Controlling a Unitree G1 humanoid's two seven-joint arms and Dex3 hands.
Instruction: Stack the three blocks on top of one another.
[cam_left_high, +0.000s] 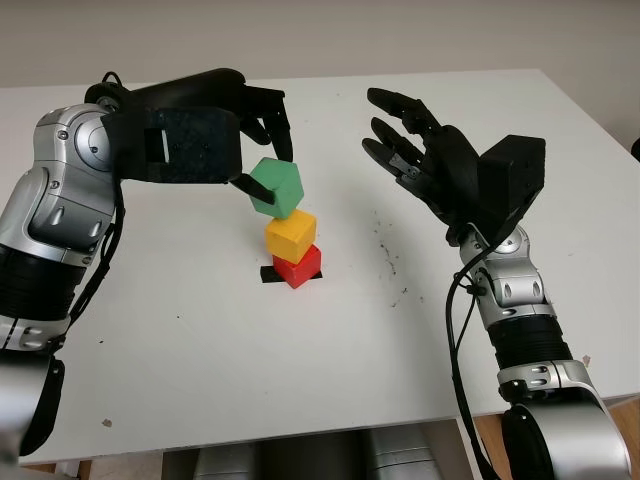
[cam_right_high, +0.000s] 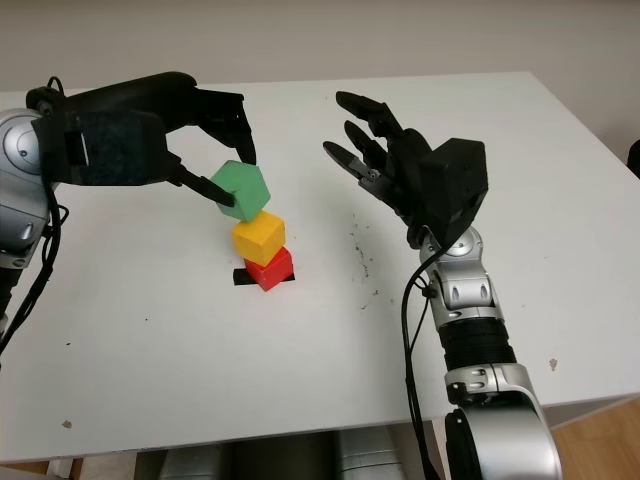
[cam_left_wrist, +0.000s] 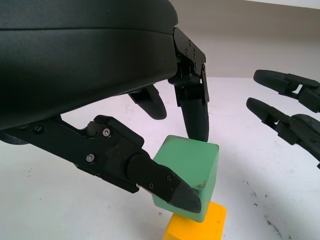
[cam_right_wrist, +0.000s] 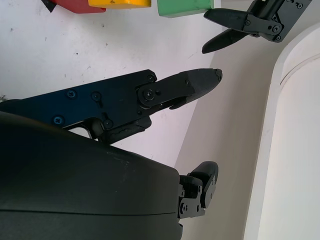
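Note:
Near the table's middle stands a stack: a red block (cam_left_high: 298, 266) at the bottom, a yellow block (cam_left_high: 291, 233) on it, and a green block (cam_left_high: 278, 187) held tilted just above. My left hand (cam_left_high: 268, 168) reaches in from the left and is shut on the green block, thumb on its near-left face and fingers (cam_left_wrist: 195, 115) at its far top edge. In the left wrist view the green block (cam_left_wrist: 192, 170) is held just above the yellow block (cam_left_wrist: 200, 227). My right hand (cam_left_high: 400, 140) hovers open to the right of the stack, holding nothing.
A small black tape mark (cam_left_high: 268, 274) lies under the red block. The white table (cam_left_high: 200, 380) has dark specks to the right of the stack, and its front edge runs close to my body. A pale wall rises behind the table's far edge.

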